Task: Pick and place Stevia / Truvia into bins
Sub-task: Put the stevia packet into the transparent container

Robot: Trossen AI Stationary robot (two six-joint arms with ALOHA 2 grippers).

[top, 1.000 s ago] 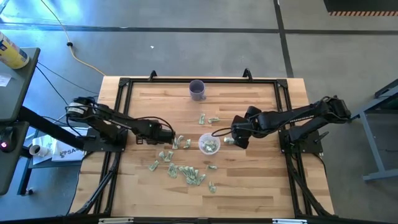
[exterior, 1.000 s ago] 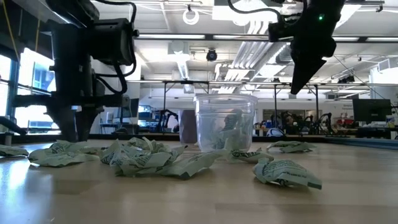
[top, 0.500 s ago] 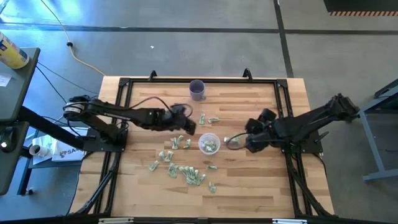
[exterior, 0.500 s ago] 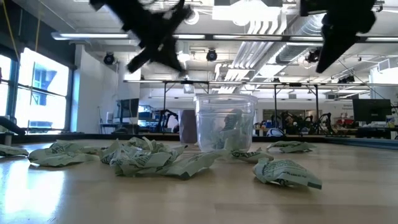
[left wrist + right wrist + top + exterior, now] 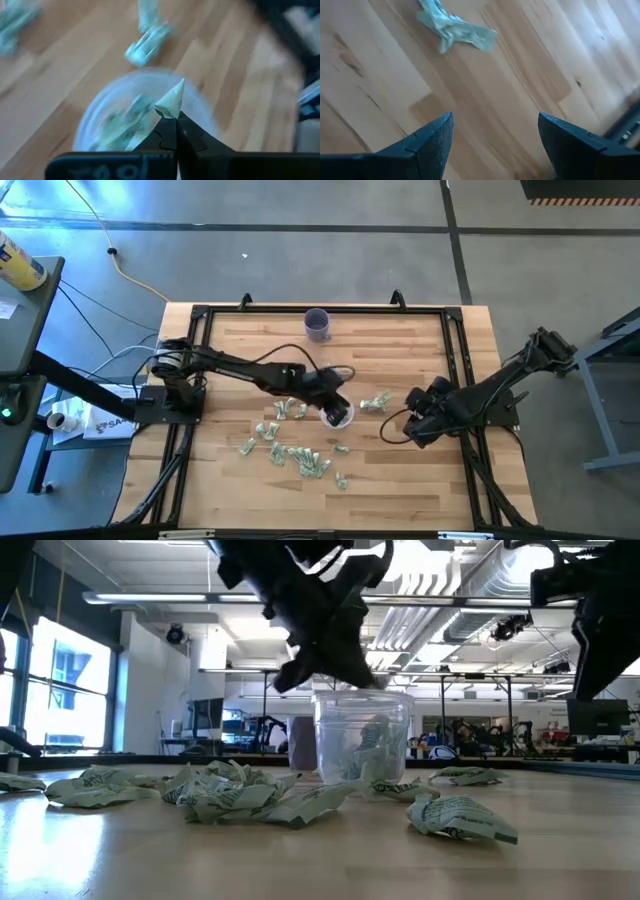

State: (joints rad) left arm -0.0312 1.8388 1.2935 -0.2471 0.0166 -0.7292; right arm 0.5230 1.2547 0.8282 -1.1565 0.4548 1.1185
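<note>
The clear cup (image 5: 341, 418) (image 5: 362, 735) stands mid-table with several green-and-white sachets inside. My left gripper (image 5: 336, 406) (image 5: 172, 120) hangs just above its rim (image 5: 95, 112), shut on one sachet (image 5: 171, 101). More sachets lie flat in a loose pile (image 5: 292, 450) to the cup's left and near side. A few more (image 5: 375, 402) lie to its right. My right gripper (image 5: 412, 430) (image 5: 492, 135) is open above bare wood to the right of the cup, with one crumpled sachet (image 5: 454, 27) lying ahead of it. My left gripper pinches one end of a sachet (image 5: 169, 111) between its two fingertips. The fingers slant down from the table's left. The sachet sticks out past the tips, lifted clear, over the open mouth of the clear cup.
An opaque purple cup (image 5: 317, 324) stands near the far edge. A black frame (image 5: 200, 315) runs around the wooden table top. In the low view crumpled sachets (image 5: 460, 815) lie in front of the cup. Bare wood lies along the near edge and far right.
My left gripper has risen from the sachets left of the cup and swung toward the table's right, rolling as it went. It now hangs over the clear cup with a sachet. My right gripper has drawn back from the cup toward the right and near edges.
</note>
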